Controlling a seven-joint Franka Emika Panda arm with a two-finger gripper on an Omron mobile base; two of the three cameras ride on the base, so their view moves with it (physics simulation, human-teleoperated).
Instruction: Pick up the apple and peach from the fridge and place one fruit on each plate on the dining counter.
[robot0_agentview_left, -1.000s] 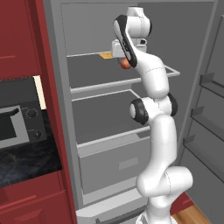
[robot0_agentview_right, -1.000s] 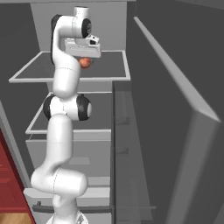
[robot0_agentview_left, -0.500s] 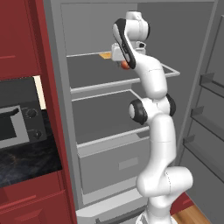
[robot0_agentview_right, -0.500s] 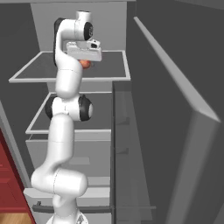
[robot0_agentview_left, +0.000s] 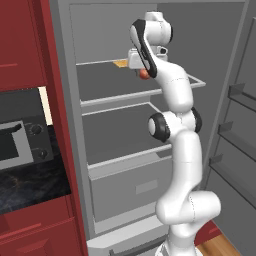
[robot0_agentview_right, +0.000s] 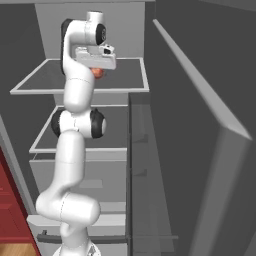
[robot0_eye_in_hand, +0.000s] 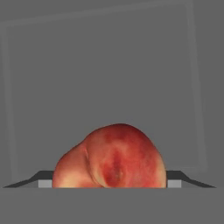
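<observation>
The claw (robot0_eye_in_hand: 109, 186) of the white arm grips a round red-and-yellow peach (robot0_eye_in_hand: 110, 157), its two dark fingertips (robot0_eye_in_hand: 41, 179) pressed against either side of the fruit, so we read the jaws as closed onto it rather than spread wide. From the hand camera we see the peach bulging up between the tips, a crease running down its blushed skin, with plain grey fridge surface behind it.

From the left base camera we see the peach (robot0_agentview_left: 144, 74) as a small reddish spot just under the hand, held above the upper grey shelf (robot0_agentview_left: 115, 82) of the tall light-grey fridge (robot0_agentview_left: 75, 150), whose compartment stands open. A small flat orange-yellow item (robot0_agentview_left: 120, 63) lies near the back of that shelf, just beside the hand; we cannot tell what it is. Below it we see a second grey shelf (robot0_agentview_left: 125, 145) and a light-grey drawer (robot0_agentview_left: 135, 187). To the left stand dark red cabinets (robot0_agentview_left: 25, 45), a dark microwave (robot0_agentview_left: 20, 145) and a black marbled countertop (robot0_agentview_left: 30, 187).

From the right base camera the peach (robot0_agentview_right: 98, 73) peeks out beneath the grey hand block, over the same upper shelf (robot0_agentview_right: 50, 80), with the open fridge door (robot0_agentview_right: 200, 150) edge-on at right
</observation>
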